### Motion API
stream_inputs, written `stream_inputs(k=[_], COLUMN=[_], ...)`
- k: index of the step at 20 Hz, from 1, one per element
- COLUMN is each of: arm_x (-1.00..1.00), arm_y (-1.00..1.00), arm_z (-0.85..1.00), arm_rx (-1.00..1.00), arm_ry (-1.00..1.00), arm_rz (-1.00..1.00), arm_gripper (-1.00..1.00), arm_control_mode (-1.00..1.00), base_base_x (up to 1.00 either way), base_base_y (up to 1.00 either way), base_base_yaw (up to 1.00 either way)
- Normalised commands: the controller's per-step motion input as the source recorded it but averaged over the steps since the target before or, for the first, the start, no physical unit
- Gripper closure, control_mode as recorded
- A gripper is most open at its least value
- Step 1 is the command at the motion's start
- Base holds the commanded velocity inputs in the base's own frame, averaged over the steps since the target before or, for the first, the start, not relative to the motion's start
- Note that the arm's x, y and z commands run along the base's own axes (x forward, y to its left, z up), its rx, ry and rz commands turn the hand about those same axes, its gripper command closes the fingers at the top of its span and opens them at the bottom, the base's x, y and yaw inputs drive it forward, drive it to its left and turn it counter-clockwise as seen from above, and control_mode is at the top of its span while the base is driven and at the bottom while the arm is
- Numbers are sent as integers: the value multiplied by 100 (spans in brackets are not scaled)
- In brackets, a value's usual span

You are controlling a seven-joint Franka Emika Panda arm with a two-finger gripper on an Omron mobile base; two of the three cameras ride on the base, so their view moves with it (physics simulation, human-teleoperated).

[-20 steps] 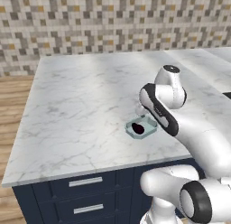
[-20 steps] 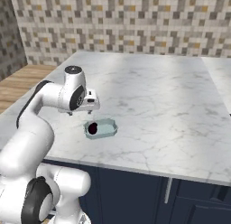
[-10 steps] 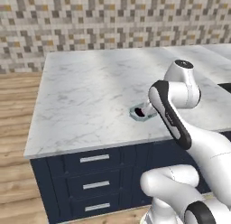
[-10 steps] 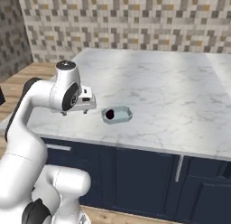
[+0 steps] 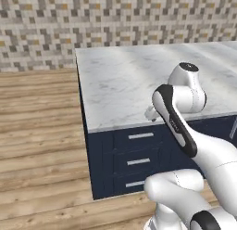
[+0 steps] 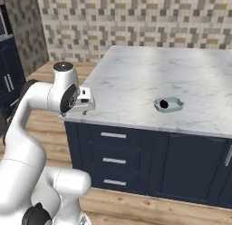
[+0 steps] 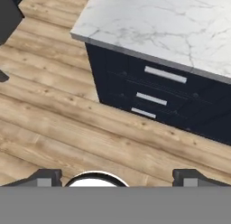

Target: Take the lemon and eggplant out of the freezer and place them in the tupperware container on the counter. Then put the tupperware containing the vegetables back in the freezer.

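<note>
The tupperware container (image 6: 169, 105) rests near the front edge of the counter (image 6: 136, 74), with the dark eggplant (image 6: 164, 103) lying inside it. My gripper (image 6: 84, 110) hangs well to the container's left, just off the counter's front left corner and level with its edge, pointing down. In the hand view the gripper (image 7: 117, 178) is open: its fingertips (image 7: 43, 176) stand wide apart with nothing between them, over the wooden floor. In the left base view my own arm hides the container. The lemon and the freezer are out of view.
Navy drawers (image 6: 113, 149) with silver handles run below the counter. Wooden floor (image 5: 41, 131) lies open to its left and front. A dark navy cabinet (image 6: 9, 79) stands at the far left, and a tiled wall (image 5: 115, 20) rises behind.
The whole picture has shifted, so the base has moved left and back from the counter. My gripper has gone from above the container to beyond the counter's corner, staying open.
</note>
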Motion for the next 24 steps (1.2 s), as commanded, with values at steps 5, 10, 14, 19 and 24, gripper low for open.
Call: stream_inputs(k=[5,10,14,19,24], arm_x=[0,0,0,0,0], arm_y=[0,0,0,0,0], arm_z=[0,0,0,0,0], arm_rx=[0,0,0,0,0], arm_ry=[0,0,0,0,0], arm_rz=[0,0,0,0,0], arm_gripper=[-100,-100,-100,-100,-100], arm_control_mode=[100,100,100,100,100], base_base_x=[31,80,98,95,98], base_base_y=[100,100,100,98,56], base_base_yaw=[-10,-12,-12,-10,-3])
